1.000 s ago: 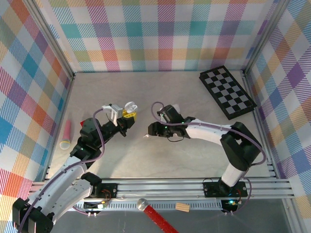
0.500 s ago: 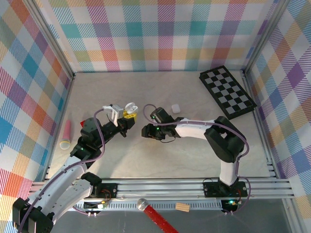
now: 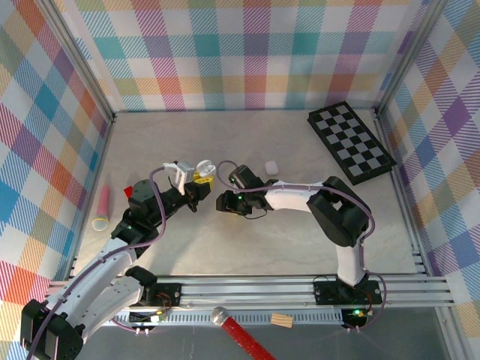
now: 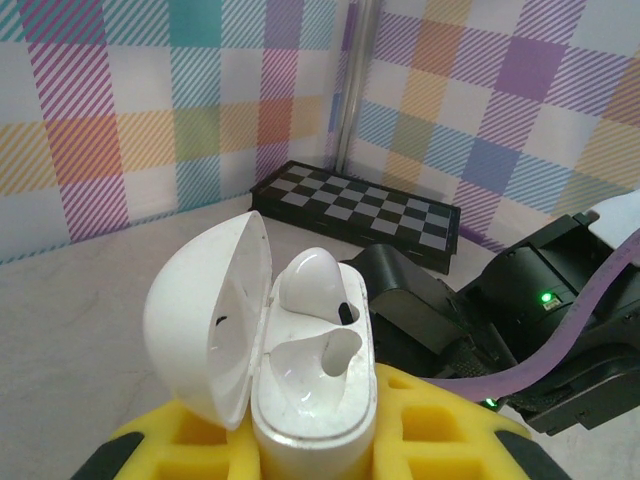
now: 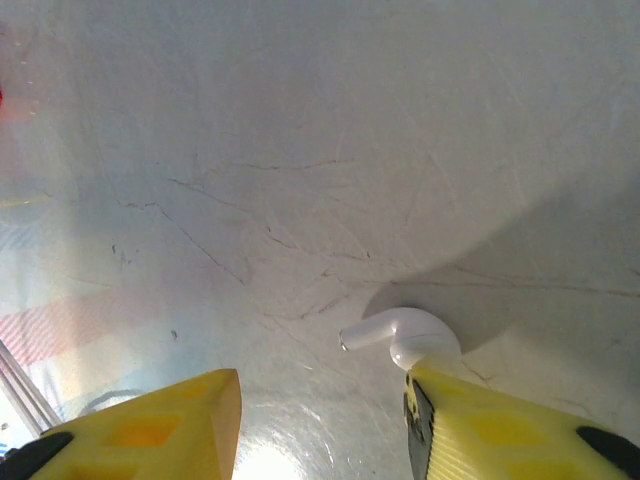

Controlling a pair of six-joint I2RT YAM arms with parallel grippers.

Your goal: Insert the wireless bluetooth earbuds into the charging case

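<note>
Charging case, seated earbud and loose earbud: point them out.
Charging case (image 4: pixel 315 410): left wrist view, lower body.
Seated earbud (image 4: pixel 310 278): left wrist view, rounded head.
Loose earbud (image 5: pixel 420 335): right wrist view, bulb.

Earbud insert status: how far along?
Done: one earbud sits in the open charging case, which the left tool grips. In hand: the right tool, jaws open, is down beside a second earbud on the table, not gripped. Left: grasp it, seat it in the empty socket.
</note>
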